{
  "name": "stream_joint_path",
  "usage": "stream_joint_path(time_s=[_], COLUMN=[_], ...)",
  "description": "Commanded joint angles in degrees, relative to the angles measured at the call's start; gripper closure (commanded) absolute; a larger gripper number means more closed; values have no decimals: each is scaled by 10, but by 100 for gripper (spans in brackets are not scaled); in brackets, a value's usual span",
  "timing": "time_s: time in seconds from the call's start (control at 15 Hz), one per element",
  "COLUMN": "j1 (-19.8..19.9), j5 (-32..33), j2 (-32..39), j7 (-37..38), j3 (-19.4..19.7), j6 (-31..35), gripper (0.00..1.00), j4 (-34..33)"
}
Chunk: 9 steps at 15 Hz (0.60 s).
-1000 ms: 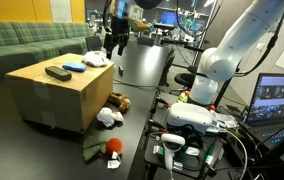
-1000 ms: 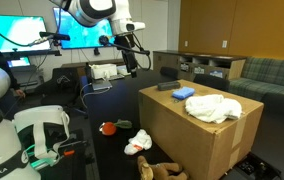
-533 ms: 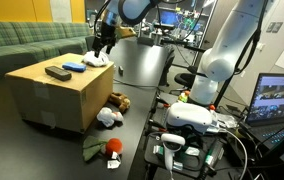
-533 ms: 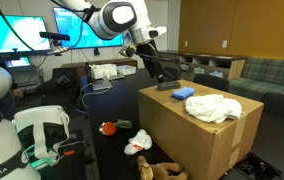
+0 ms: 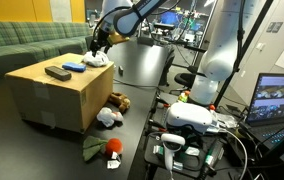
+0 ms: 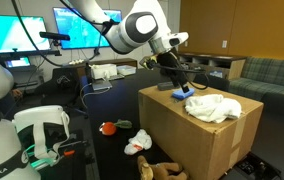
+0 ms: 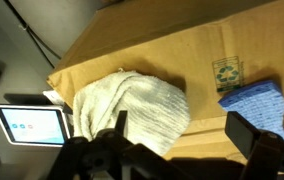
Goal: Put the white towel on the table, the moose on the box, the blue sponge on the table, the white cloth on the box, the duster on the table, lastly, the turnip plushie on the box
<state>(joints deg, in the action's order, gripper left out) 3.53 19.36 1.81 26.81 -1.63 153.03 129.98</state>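
A white towel lies bunched on the cardboard box. A blue sponge and a dark duster lie beside it on the box top. My gripper is open and empty, hovering just above the box between the towel and the sponge. On the dark table top in front of the box lie the brown moose, a white cloth and the red-and-green turnip plushie.
A green sofa stands behind the box. A brown wooden wall stands behind the box. My own base with cables and a laptop stand to the side. A sticker is on the box top.
My gripper has swung from beyond the box edge to over the box top and has come down close to the towel and sponge. Nothing else has moved.
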Motion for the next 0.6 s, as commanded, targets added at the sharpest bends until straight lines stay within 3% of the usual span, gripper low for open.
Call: stream_joint_path(time_s=[0.0, 0.53], j1=[-8, -47], j5=[26, 7], j2=[58, 153], j7=[41, 69], j3=[34, 104], j6=[27, 75], gripper=[0, 0], j4=[-51, -101])
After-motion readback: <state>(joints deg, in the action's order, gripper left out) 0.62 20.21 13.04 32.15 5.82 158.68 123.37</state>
